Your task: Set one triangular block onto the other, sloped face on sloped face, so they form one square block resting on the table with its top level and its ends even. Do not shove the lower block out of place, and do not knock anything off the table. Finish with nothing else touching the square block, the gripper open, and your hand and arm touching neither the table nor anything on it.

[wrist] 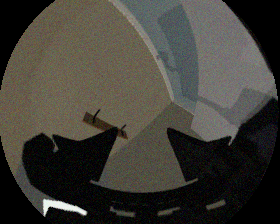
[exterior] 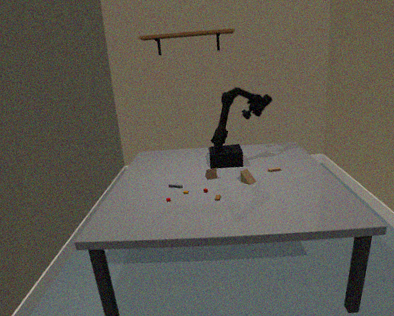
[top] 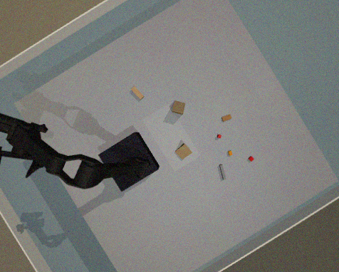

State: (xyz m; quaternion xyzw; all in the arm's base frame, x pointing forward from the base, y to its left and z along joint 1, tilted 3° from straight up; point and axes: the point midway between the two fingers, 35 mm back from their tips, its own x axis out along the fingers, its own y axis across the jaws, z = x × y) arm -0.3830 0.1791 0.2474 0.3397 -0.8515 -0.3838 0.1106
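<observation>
One tan triangular block point(top: 178, 107) point(exterior: 247, 177) rests on the table, a sloped face showing in the exterior view. The other triangular block point(top: 183, 152) point(exterior: 211, 174) rests apart from it, nearer the thin grey bar; its exact pose is too small to tell. My gripper point(wrist: 142, 130) is open, with its two fingertips wide apart and nothing between them. It is raised high above the table, near the arm's base and well away from both blocks. The wrist view looks at the wall and floor and shows neither block.
A flat tan strip point(top: 137, 92) point(exterior: 274, 170), a small brown block point(top: 226, 117) point(exterior: 217, 197), two red cubes point(top: 218, 136) point(top: 251, 159) point(exterior: 205, 190) point(exterior: 168, 200), an orange piece point(top: 230, 153) point(exterior: 186, 193) and a thin grey bar point(top: 222, 171) point(exterior: 176, 186) lie around the blocks.
</observation>
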